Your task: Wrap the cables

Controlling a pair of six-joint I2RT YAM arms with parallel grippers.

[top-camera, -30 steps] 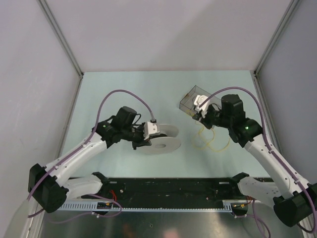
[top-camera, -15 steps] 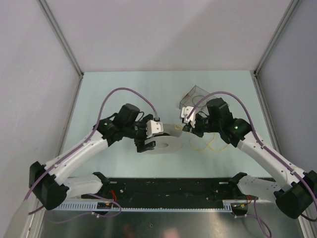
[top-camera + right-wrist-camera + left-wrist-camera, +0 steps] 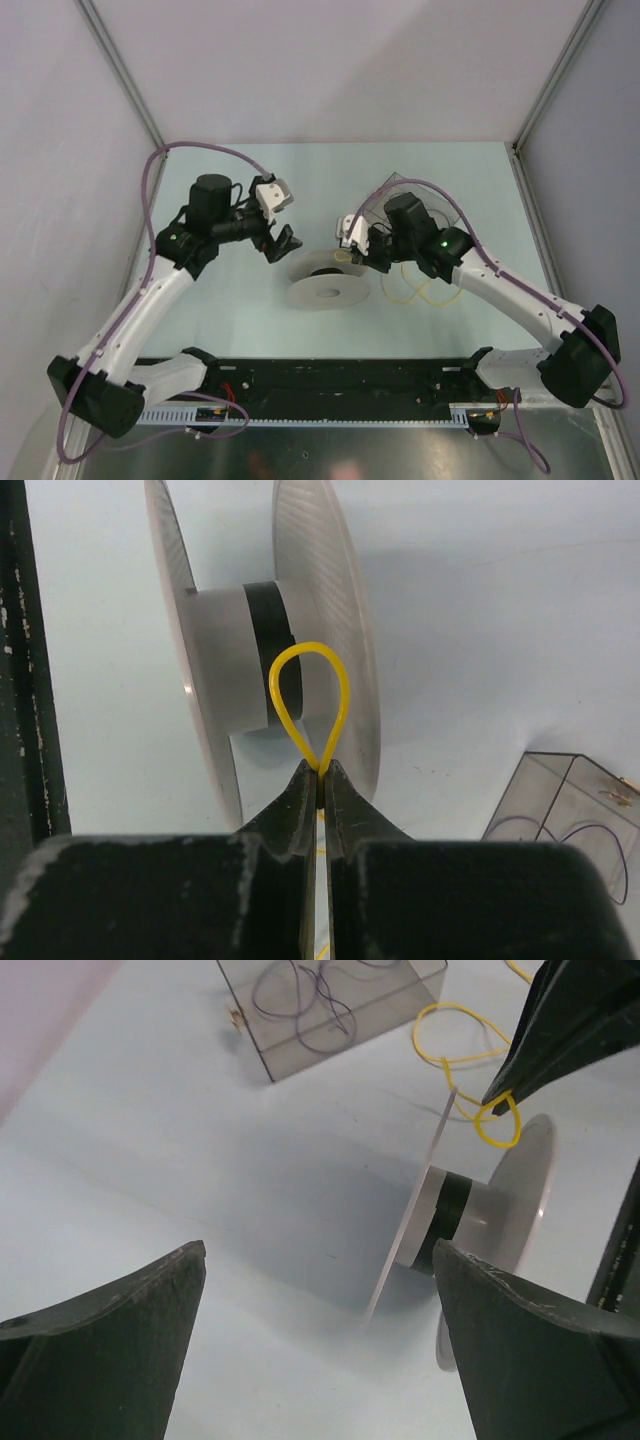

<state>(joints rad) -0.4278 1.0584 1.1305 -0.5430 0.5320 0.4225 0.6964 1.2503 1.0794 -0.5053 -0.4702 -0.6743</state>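
A thin yellow cable [image 3: 422, 292] lies in loose loops on the table right of a white spool [image 3: 328, 290] that has two flanges and a grey hub with a black band. My right gripper [image 3: 320, 770] is shut on a small teardrop loop of the cable [image 3: 312, 695], held just in front of the spool's hub [image 3: 250, 650] between the flanges. In the top view the right gripper [image 3: 346, 257] sits at the spool's right side. My left gripper [image 3: 318, 1250] is open and holds nothing. It hangs up and left of the spool [image 3: 470, 1225], clear of it, and shows from above too, left gripper [image 3: 279, 243].
A clear plastic box [image 3: 330, 1005] with thin purple wires inside stands behind the spool, partly hidden by the right arm in the top view. More yellow cable loops [image 3: 465, 1040] lie between the box and the spool. A black strip [image 3: 340, 378] runs along the near edge.
The left gripper has opened, let go of the spool and drawn back up and left. The right gripper has carried the cable loop leftward to the spool's hub.
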